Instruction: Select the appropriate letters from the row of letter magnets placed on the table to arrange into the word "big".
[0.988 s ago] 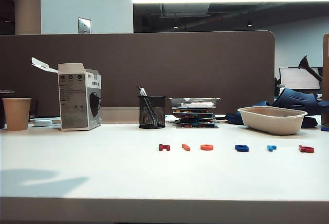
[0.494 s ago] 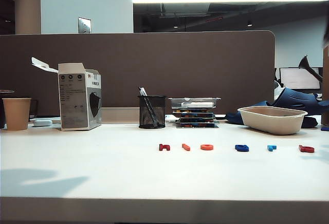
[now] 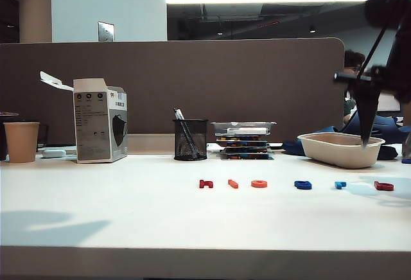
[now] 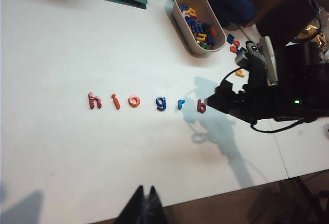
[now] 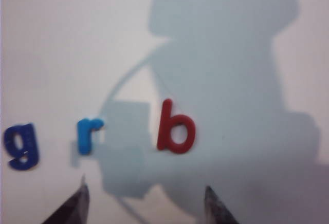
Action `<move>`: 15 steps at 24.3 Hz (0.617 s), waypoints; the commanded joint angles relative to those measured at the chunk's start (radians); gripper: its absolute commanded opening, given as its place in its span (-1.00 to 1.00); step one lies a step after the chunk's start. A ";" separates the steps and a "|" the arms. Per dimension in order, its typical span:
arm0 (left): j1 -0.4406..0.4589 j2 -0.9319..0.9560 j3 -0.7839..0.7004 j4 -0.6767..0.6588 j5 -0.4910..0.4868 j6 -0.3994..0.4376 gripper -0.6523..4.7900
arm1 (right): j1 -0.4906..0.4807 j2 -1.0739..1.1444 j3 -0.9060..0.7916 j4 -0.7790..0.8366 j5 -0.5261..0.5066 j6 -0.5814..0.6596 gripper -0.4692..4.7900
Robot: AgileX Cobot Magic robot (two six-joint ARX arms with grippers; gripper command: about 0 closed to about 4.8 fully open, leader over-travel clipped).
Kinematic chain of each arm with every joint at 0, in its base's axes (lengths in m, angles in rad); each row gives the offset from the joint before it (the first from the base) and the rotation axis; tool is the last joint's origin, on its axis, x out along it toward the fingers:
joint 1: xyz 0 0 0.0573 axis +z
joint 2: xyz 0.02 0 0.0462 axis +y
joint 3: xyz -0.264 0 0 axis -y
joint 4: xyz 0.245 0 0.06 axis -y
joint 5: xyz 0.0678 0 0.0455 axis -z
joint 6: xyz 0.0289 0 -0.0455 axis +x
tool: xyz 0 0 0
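The row of letter magnets lies on the white surface, and the red "b" at its far right end serves as the landmark here. Next to the "b" sits the small light blue "r", then the dark blue "g", each apart from its neighbour. Farther from the "b" along the same line come the orange ring, the orange-red "i" and the dark red "h" at the opposite end. All six lie flat on the surface and none is lifted.

The right claw hangs above the "b" with its jaws spread wide and nothing between them; its two dark fingertips show on either side of the letter (the "b" lies in the gap as the right wrist view sees it, untouched). The arm's shadow falls over the surface around the "b". In the exterior view that claw stands over the right end of the row, one pointed finger hanging in front of the beige tray behind the letters.

The left claw is well away from the "b", high over the near side of the surface; its two dark fingertips meet with no gap between them and hold nothing. The tray, behind and a little left of the "b", holds a heap of spare coloured letters.
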 commanded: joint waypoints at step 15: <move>0.001 -0.002 0.003 0.007 -0.004 0.004 -0.78 | 0.003 0.156 0.004 0.108 0.061 0.010 0.24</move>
